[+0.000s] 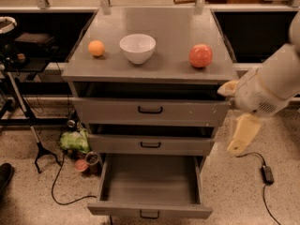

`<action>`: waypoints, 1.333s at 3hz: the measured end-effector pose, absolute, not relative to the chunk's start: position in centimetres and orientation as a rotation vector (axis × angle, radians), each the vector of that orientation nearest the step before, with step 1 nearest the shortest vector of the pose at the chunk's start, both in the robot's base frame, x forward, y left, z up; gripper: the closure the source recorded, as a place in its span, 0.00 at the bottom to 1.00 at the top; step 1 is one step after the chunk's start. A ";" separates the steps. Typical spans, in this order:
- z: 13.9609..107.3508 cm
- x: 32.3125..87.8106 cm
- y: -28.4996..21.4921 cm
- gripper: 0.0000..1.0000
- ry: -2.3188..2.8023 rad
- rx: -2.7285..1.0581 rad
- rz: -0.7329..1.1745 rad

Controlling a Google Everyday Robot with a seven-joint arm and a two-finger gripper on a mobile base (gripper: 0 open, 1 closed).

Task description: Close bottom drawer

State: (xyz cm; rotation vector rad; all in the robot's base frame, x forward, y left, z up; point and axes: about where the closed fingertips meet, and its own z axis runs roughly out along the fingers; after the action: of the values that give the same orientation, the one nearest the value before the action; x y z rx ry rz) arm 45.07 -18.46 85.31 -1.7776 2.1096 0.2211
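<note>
The bottom drawer (150, 211) is the lowest of three grey metal drawers in the cabinet (150, 74). It is pulled far out toward me and its inside is bare. Its small black bar handle (149, 214) sits at the lower edge of the view. My gripper (242, 134) hangs at the right side of the cabinet, level with the top drawer, above and to the right of the open drawer and not touching it. A pale finger (243, 132) points downward.
On the cabinet top stand an orange (96, 48), a white bowl (137, 48) and a red apple (200, 56). The top drawer (150, 109) stands slightly out. A green bag (74, 140), cables and a stand foot (40, 153) lie on the floor to the left. A cable with a black adapter (267, 173) lies to the right.
</note>
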 end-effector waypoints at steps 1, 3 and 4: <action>77.5 44.5 -16.6 0.00 2.086 -1.747 0.355; 62.6 42.7 -12.2 0.00 2.080 -1.583 0.571; 62.0 44.4 -12.2 0.00 2.070 -1.532 0.515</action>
State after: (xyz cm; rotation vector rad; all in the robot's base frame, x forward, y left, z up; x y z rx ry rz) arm 44.35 -12.20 61.98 -1.5320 2.0705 0.5146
